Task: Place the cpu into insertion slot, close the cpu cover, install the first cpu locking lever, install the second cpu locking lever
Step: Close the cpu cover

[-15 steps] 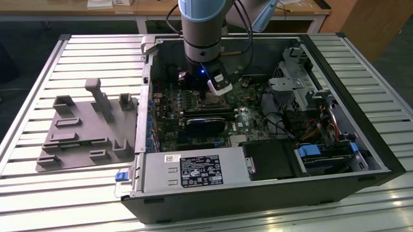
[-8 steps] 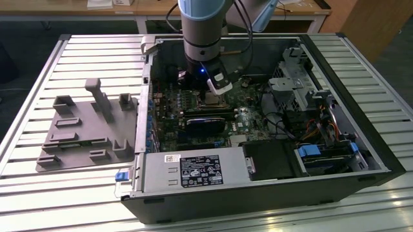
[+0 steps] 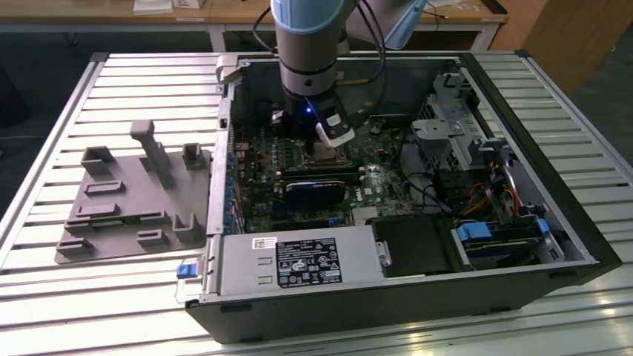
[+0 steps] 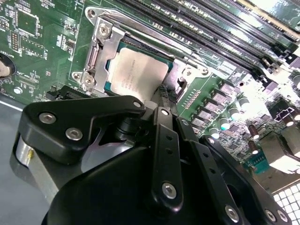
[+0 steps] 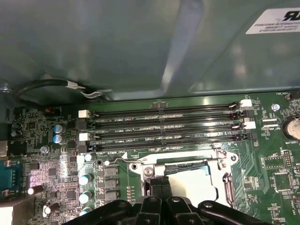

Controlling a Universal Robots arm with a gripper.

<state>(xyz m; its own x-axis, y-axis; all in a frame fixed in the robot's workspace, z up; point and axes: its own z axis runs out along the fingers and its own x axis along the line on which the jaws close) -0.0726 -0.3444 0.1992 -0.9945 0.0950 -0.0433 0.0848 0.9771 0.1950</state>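
Black end effector, fingers seemingly pinched together empty, overlaps the cpu cover beside memory slots.

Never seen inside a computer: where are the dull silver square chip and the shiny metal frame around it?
Dull silver square cpu [image 4: 138, 77]: second wrist view, centre of top.
Shiny metal cpu cover [image 4: 104, 51]: second wrist view, its side bar.

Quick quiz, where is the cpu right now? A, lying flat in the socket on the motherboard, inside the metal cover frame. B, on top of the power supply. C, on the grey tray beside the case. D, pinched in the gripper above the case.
A: in the second wrist view the cpu lies flat on the motherboard, framed by the cpu cover, just beyond the gripper.
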